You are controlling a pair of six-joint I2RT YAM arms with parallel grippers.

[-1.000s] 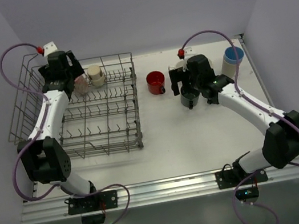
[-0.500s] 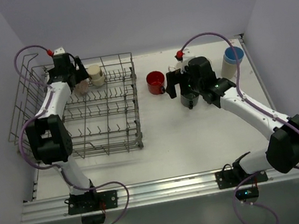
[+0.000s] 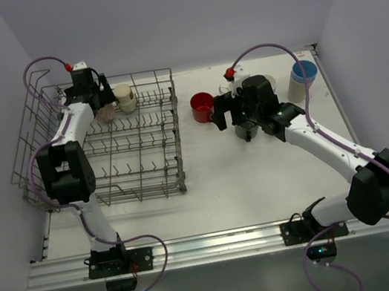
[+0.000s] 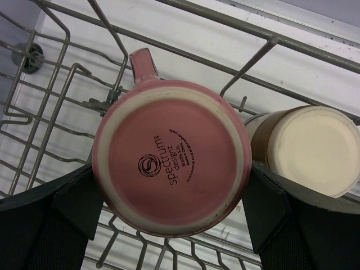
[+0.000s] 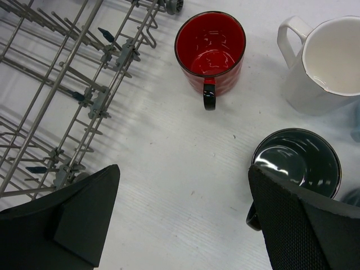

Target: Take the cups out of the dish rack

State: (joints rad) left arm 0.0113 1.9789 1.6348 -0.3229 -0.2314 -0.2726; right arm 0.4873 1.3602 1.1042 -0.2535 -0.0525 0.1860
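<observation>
The grey wire dish rack (image 3: 146,170) stands on the left of the table. A pink mug (image 4: 171,157) sits upside down in its far end, also seen from above (image 3: 107,115), with a cream cup (image 4: 312,149) beside it (image 3: 124,97). My left gripper (image 4: 171,185) is open, its fingers (image 4: 76,205) on either side of the pink mug, close to its sides. My right gripper (image 5: 183,185) is open and empty over the bare table (image 3: 233,117). A red cup (image 5: 210,48), a dark teal cup (image 5: 296,162) and a white mug (image 5: 329,59) stand upright on the table.
A light blue cup (image 3: 303,79) stands at the far right of the table. The rack's raised wire end (image 3: 28,144) is at its left. The rack's near corner (image 5: 67,112) lies just left of my right gripper. Purple walls close in the sides.
My left arm has folded in and lowered the gripper over the pink mug. My right gripper has shifted slightly left, still close to the dark teal cup standing on the table.
</observation>
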